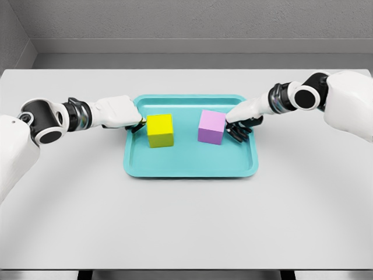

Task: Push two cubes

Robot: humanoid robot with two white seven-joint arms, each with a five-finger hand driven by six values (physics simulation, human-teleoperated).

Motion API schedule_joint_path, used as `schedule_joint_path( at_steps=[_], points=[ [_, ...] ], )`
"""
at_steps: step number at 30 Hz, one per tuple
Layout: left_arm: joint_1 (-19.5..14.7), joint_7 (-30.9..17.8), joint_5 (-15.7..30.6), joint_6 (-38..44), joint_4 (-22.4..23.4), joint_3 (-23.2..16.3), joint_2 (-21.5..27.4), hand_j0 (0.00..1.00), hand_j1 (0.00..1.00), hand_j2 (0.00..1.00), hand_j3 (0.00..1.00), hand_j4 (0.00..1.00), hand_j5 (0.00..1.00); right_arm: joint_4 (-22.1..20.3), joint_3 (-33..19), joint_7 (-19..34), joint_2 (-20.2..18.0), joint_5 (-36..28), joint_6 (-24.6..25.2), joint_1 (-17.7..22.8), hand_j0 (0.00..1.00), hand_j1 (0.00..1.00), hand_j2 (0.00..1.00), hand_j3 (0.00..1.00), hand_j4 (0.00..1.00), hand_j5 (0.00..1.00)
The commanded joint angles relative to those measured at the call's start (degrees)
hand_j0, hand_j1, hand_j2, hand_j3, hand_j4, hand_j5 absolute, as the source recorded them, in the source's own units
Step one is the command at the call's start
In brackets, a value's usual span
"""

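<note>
Teal tray [189, 169] at table [186, 221] centre, holding a yellow cube [160, 130] on its left half and a purple cube [211, 126] on its right half, the two apart. Left hand [119, 112]: over the tray's left rim, touching the yellow cube's left face, grasping nothing; finger spread cannot be told. Right hand [242, 116]: dark fingers curled, against the purple cube's right face, grasping nothing.

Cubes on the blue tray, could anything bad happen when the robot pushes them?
Maybe. The left hand presses the yellow cube high on its side, so it might tip. The right hand meets the purple cube at a corner, so it might spin. Either push could also slide the teal plastic tray.
</note>
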Motion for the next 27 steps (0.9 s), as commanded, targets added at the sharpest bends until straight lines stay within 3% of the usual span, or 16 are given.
schedule_joint_path(
  at_steps=[1, 5, 17, 24, 27],
  points=[
    [0.09, -1.12, 4.78, -0.05, -0.18, -0.34, -0.11, 0.39, 0.39, 0.39, 0.39, 0.39, 0.39, 3.40, 1.12, -0.76, 1.06, 7.67, -0.39, 0.00, 0.13, 0.13, 0.13, 0.13, 0.13, 0.13],
    [0.26, -1.12, 4.86, -0.05, -0.36, -0.43, -0.55, 0.40, 0.40, 0.40, 0.40, 0.40, 0.40, 5.24, 1.21, -0.76, 2.11, 7.67, -0.31, 0.00, 0.13, 0.13, 0.13, 0.13, 0.13, 0.13],
    [0.18, -1.12, 4.95, -0.05, -1.32, -1.66, -1.52, 0.40, 0.40, 0.40, 0.40, 0.40, 0.40, 5.24, 1.12, -0.76, 2.55, 7.67, -0.31, -0.44, 0.13, 0.13, 0.13, 0.13, 0.13, 0.13],
    [0.26, -1.12, 6.36, -0.05, -1.76, -0.95, 0.76, 0.39, 0.39, 0.39, 0.39, 0.39, 0.39, 4.28, 1.21, -0.76, 1.85, 7.67, -1.18, -2.02, 0.13, 0.13, 0.13, 0.13, 0.13, 0.13],
    [-0.35, -1.12, 9.35, -0.05, -5.54, -0.87, 5.07, 0.38, 0.38, 0.38, 0.38, 0.38, 0.38, 4.01, 1.47, -0.76, 1.85, 7.67, -1.10, -2.11, 0.12, 0.12, 0.12, 0.12, 0.12, 0.12]
  ],
)
